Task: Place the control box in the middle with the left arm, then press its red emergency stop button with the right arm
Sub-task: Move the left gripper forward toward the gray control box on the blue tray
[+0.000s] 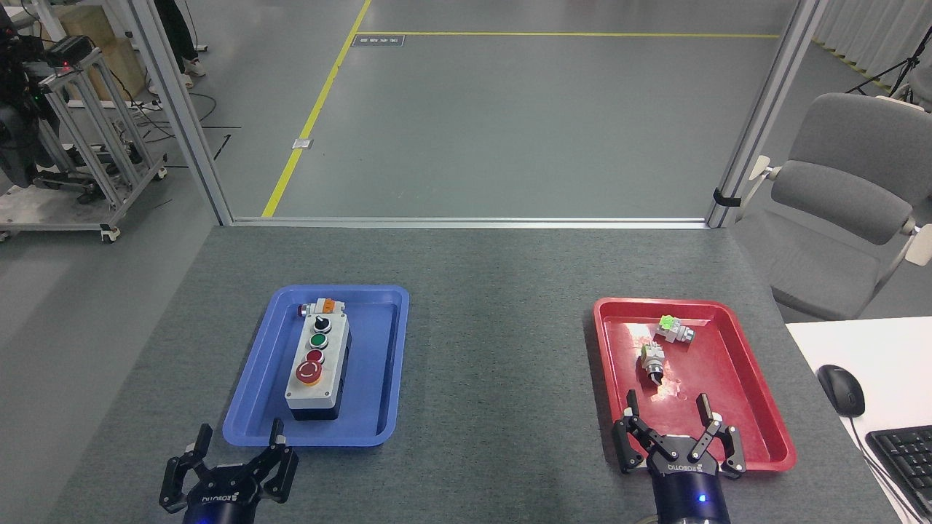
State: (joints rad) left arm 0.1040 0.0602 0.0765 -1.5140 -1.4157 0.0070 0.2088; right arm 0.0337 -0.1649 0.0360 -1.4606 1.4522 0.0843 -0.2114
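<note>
On grey desk (pixel 480 320), blue tray (pixel 378 349) at left holds control box (pixel 318 371) lengthwise, red emergency stop button (pixel 309 372) toward its near end. Red tray (pixel 735 378) at right w/ two loose switch parts (pixel 673 330). Left end effector (pixel 237 444) released, hovering near blue tray's front edge; right end effector (pixel 670 411) released, over red tray's near edge.

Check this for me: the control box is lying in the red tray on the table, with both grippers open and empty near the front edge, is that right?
Not quite. The head view shows the control box lying in the blue tray, not the red tray, which holds only small loose switch parts. The rest holds: the left gripper and right gripper are both open and empty near the front edge.
</note>
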